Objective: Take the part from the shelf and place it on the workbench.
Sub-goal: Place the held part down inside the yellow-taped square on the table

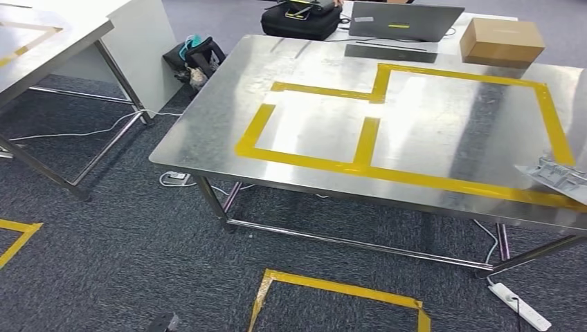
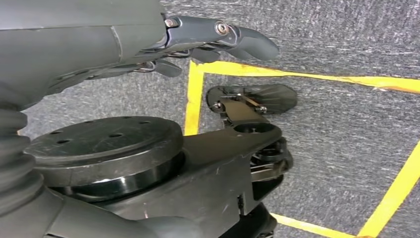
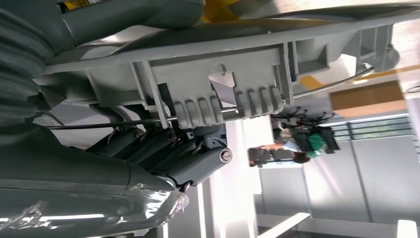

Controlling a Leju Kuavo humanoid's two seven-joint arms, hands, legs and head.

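Note:
The part [image 1: 554,176] is a grey ribbed plastic piece. In the head view it hangs over the front right edge of the steel workbench [image 1: 208,138], above the yellow tape outline [image 1: 387,117]. The right wrist view shows it close up as the part [image 3: 237,74], with my right hand [image 3: 163,148] gripping it and dark fingers [image 3: 198,161] curled along its underside. My left hand [image 2: 198,39] hangs by my side over the grey carpet, holding nothing, fingers apart.
A cardboard box [image 1: 501,41], a laptop [image 1: 401,21] and a black bag [image 1: 301,21] sit at the workbench's far edge. A second table [image 1: 41,41] stands at the left. A yellow tape square [image 1: 339,290] and a power strip [image 1: 519,306] lie on the floor.

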